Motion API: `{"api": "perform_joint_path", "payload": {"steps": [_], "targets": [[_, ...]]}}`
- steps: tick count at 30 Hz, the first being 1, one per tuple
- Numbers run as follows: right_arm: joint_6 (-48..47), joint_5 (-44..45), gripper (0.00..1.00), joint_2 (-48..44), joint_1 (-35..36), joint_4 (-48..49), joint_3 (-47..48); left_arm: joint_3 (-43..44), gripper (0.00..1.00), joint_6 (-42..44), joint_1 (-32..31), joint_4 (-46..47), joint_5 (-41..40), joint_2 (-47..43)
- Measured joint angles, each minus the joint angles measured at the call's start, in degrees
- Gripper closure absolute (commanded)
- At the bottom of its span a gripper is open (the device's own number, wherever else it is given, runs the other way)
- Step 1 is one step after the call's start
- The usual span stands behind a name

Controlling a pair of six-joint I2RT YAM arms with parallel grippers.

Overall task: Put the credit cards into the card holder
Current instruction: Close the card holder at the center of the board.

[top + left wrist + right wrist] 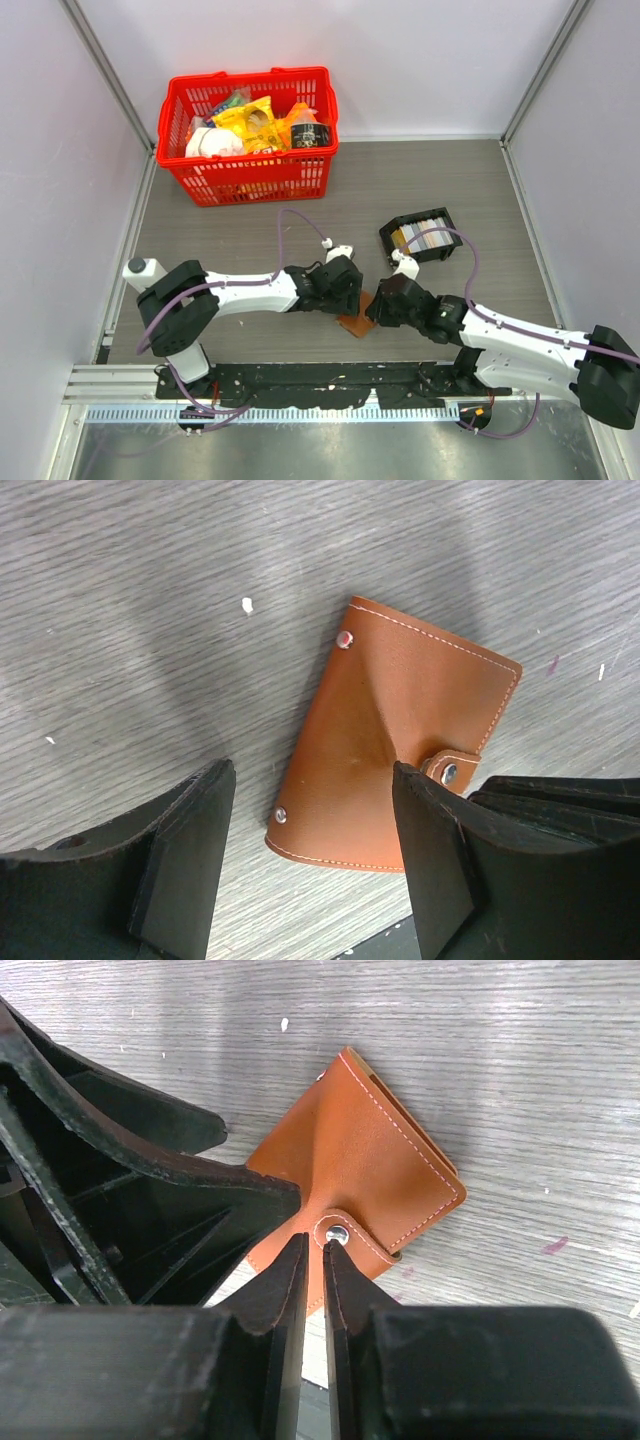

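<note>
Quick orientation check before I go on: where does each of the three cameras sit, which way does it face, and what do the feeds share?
Top external: above and behind the bases, looking down on the table, red basket, black tray, both arms.
Left wrist: on the left arm, looking down past its open left gripper at the card holder.
Right wrist: on the right arm, right gripper nearly shut at the holder's snap tab.
Shared: all show the closed card holder.

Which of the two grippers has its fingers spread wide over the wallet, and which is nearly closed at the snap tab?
The left gripper is spread wide over the card holder. The right gripper is the narrow one, fingertips almost together at the snap tab.
</note>
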Motion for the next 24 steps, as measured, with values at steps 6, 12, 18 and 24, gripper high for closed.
{"api": "perform_joint_path", "payload": {"steps": [6, 12, 18, 24], "targets": [[0.6, -1.1, 0.84, 0.5, 0.0, -0.1, -0.3, 0.0, 0.36, 0.2, 0.0, 0.4, 1.0, 0.4], [0.6, -1.9, 0.84, 4.3, 0.0, 0.8, -0.5, 0.0, 0.40, 0.2, 0.0, 0.4, 0.9, 0.6], [0.5, -2.0, 0.84, 5.5, -0.1, 2.9, -0.5, 0.1, 0.40, 0.2, 0.0, 0.4, 0.9, 0.8], [0.3, -2.9, 0.84, 6.9, -1.4, 5.2, -0.5, 0.3, 0.43, 0.2, 0.0, 0.8, 1.0, 1.2]]}}
